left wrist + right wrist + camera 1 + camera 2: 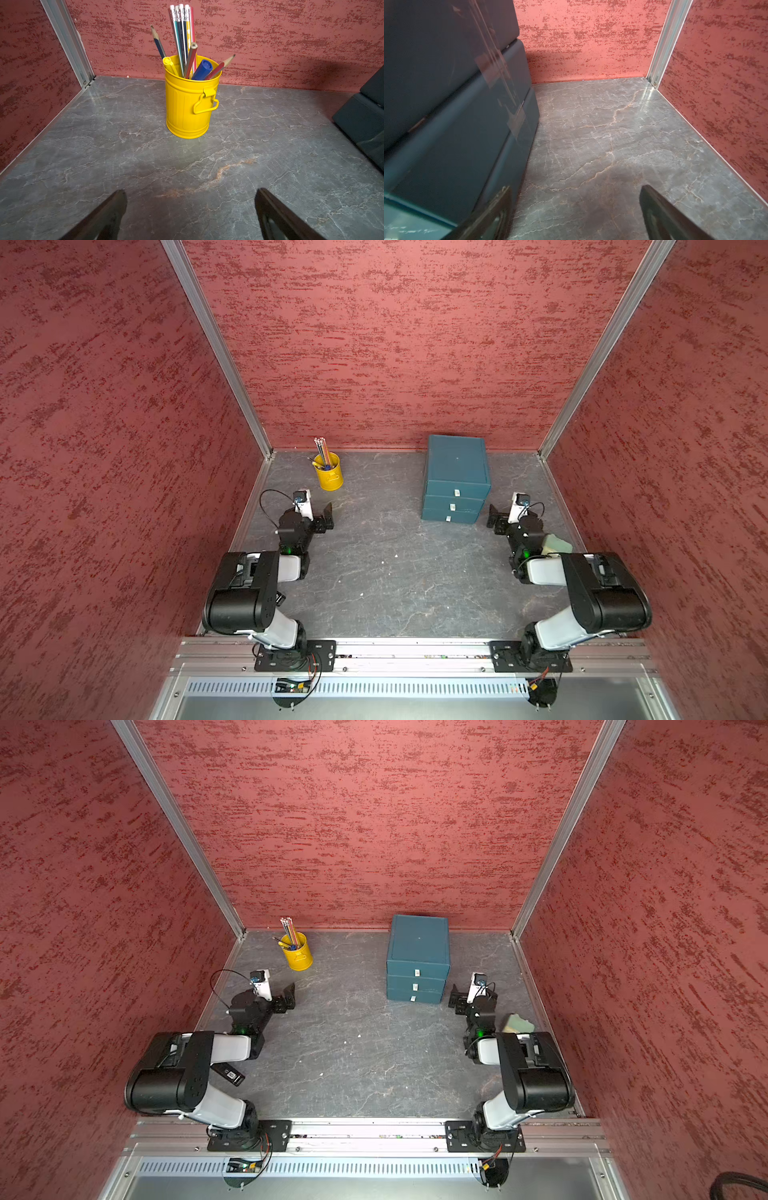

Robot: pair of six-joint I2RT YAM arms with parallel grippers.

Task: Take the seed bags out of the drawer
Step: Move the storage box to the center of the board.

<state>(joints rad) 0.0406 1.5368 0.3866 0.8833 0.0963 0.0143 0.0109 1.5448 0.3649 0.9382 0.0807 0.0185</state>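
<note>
Yellow pencil tin (330, 479) stands upright — pale green block (557, 545) well apart.

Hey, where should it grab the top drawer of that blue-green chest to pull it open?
By the small white tab centred on the front of the top drawer, approached from the robot's side. The faces are otherwise flat and flush, so nothing else offers a hold. The open right pincer sits nearest.

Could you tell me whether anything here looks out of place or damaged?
Strips of clear tape run down the side of the drawer unit, and a black labelled device lies on the table, partly under the left arm.
</note>
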